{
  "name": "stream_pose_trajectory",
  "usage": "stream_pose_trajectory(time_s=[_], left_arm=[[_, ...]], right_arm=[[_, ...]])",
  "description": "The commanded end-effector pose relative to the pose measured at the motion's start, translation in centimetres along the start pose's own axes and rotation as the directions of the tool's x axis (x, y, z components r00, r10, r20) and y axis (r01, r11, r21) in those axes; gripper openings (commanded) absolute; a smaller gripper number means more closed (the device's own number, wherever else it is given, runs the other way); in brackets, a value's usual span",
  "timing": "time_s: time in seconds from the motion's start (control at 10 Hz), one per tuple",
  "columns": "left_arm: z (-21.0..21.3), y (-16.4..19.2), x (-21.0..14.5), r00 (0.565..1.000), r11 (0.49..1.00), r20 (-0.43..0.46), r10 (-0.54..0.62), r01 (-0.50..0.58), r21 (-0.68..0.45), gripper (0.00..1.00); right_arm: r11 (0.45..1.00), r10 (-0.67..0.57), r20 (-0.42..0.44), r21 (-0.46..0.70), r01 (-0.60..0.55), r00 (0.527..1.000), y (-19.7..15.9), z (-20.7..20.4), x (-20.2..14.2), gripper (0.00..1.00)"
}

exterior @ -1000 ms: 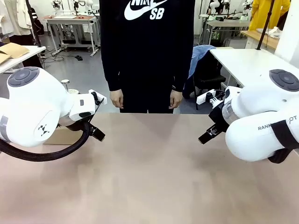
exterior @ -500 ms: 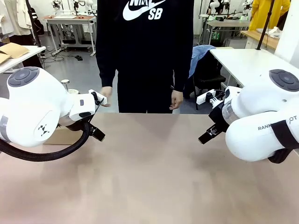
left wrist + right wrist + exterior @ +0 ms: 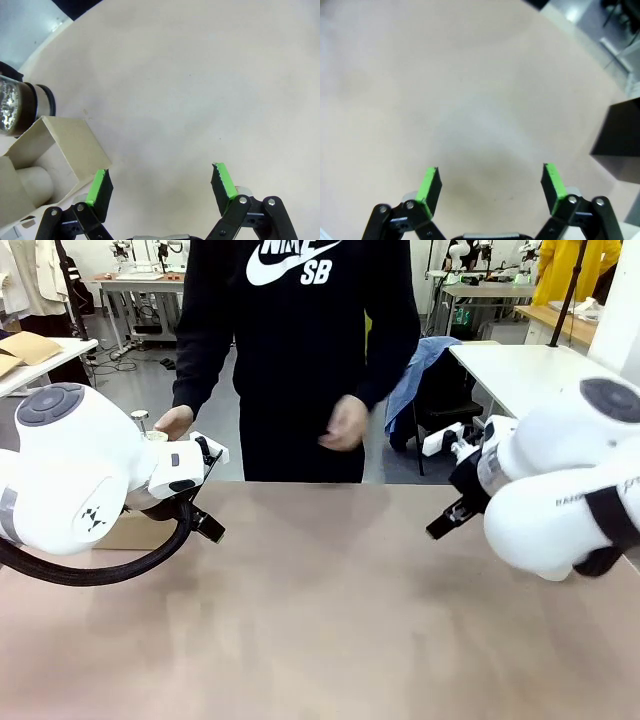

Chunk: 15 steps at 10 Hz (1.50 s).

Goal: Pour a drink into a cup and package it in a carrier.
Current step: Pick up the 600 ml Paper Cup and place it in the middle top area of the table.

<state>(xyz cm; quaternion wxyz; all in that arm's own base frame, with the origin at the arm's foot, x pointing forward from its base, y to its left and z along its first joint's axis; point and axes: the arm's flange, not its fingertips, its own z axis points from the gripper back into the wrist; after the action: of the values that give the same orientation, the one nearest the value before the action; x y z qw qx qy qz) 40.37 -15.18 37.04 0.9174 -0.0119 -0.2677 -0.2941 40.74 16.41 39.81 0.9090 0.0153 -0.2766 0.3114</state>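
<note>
Two pairs of fingers hung over the beige counter (image 3: pixel 320 600), both spread open. At the left, the left fingers (image 3: pixel 100 187) stood wide apart, green pads facing each other above the counter top. Just beside them sat the carrier (image 3: pixel 60 145), an open brown cardboard shape with a pale cylinder inside it, probably the cup (image 3: pixel 34 182). Next to the carrier was a jug (image 3: pixel 12 105) with a chrome band; whether it held any drink could not be told. In the front view one hand (image 3: pixel 172 422) of the person was close to a chrome knob (image 3: pixel 140 418) behind the left arm (image 3: pixel 70 480). The other hand (image 3: pixel 347 425) was blurred in front of a black sweatshirt (image 3: pixel 300 340). At the right, the right fingers (image 3: pixel 552 182) were likewise wide apart, with a black box (image 3: pixel 620 135) off to one side.
</note>
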Motion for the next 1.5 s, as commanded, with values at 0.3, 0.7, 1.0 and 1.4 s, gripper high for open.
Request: stream_pose_trajectory(time_s=[0.3, 0.7, 1.0, 1.4], left_arm=[[0.0, 0.0, 0.0, 1.0, 1.0, 0.0, 0.0, 0.0, 0.0, 1.0], [0.0, 0.0, 0.0, 1.0, 1.0, 0.0, 0.0, 0.0, 0.0, 1.0], [0.0, 0.0, 0.0, 1.0, 1.0, 0.0, 0.0, 0.0, 0.0, 1.0], [0.0, 0.0, 0.0, 1.0, 1.0, 0.0, 0.0, 0.0, 0.0, 1.0]], right_arm=[[0.947, 0.075, 0.192, 0.294, -0.13, 0.979, -14.7, 14.8, 3.8, 1.0], [0.789, 0.1, 0.649, 0.41, -0.457, 0.754, -27.1, 17.1, -6.6, 1.0], [0.734, 0.04, 0.786, 0.396, -0.552, 0.617, -29.3, 13.8, -10.3, 1.0], [0.777, 0.049, 0.786, 0.357, -0.518, 0.616, -27.6, 15.9, -11.6, 1.0]])
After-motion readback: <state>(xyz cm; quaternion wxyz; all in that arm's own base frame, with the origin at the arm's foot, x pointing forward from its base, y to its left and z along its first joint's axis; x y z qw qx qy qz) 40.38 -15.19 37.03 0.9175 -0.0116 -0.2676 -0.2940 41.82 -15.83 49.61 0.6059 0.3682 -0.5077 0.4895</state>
